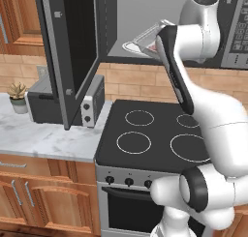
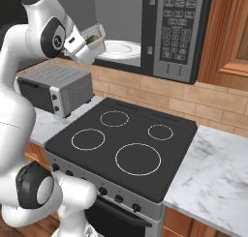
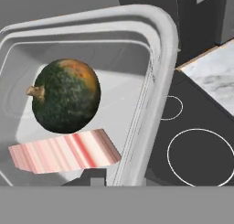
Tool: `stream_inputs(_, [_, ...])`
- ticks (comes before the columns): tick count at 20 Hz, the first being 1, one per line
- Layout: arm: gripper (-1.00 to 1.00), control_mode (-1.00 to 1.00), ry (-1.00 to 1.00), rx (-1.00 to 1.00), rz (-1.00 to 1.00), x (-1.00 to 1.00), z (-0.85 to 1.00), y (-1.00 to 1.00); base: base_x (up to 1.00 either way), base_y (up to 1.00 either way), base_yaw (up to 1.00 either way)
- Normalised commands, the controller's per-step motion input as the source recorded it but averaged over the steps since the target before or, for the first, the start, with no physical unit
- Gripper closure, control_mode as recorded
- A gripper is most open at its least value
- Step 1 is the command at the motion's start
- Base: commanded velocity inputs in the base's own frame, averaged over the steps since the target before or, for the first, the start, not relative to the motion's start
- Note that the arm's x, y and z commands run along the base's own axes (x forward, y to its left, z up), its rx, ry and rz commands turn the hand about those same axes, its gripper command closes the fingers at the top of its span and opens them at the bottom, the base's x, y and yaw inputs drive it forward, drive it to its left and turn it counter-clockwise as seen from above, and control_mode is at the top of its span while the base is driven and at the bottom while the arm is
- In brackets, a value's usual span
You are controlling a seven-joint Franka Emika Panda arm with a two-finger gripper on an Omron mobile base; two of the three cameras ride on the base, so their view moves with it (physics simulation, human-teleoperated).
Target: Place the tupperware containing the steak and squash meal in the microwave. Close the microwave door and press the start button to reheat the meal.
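Two-finger robot claw (image 2: 81, 43) clenched on the rim of a clear plastic tub (image 2: 92, 41), round green squash (image 3: 66, 95) and pink striped steak (image 3: 64, 151) inside, held at the open grey microwave (image 2: 160, 30) mouth, above the black stove top (image 2: 121, 141)

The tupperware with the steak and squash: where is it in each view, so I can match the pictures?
Left base view: the tupperware sits upper centre, at the open microwave's mouth, partly behind the arm.
Right base view: upper left, before the white turntable.
Hand view: left and centre, steak below squash.
Shared landmark: the stove top.
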Motion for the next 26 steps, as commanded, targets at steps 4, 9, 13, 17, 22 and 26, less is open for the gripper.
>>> stream_inputs(4, [1.00, -1.00, 0.00, 0.03, -0.05, 0.56, -0.11, -0.12, 0.00, 0.00, 0.00])
stream_inputs(9, [1.00, -1.00, 0.00, 0.03, -0.03, 0.59, -0.10, -0.08, 0.00, 0.00, 0.00])
stream_inputs(13, [1.00, -1.00, 0.00, 0.03, -0.03, 0.57, 0.00, -0.15, 0.00, 0.00, 0.00])
stream_inputs(17, [1.00, -1.00, 0.01, 0.02, -0.03, 0.59, 0.00, -0.11, 0.00, 0.00, 0.00])
stream_inputs(22, [1.00, -1.00, 0.00, 0.00, -0.03, 0.59, 0.00, -0.01, 0.00, 0.00, 0.00])
stream_inputs(26, [1.00, -1.00, 0.00, 0.00, -0.02, 0.65, -0.02, -0.01, 0.00, 0.00, 0.00])
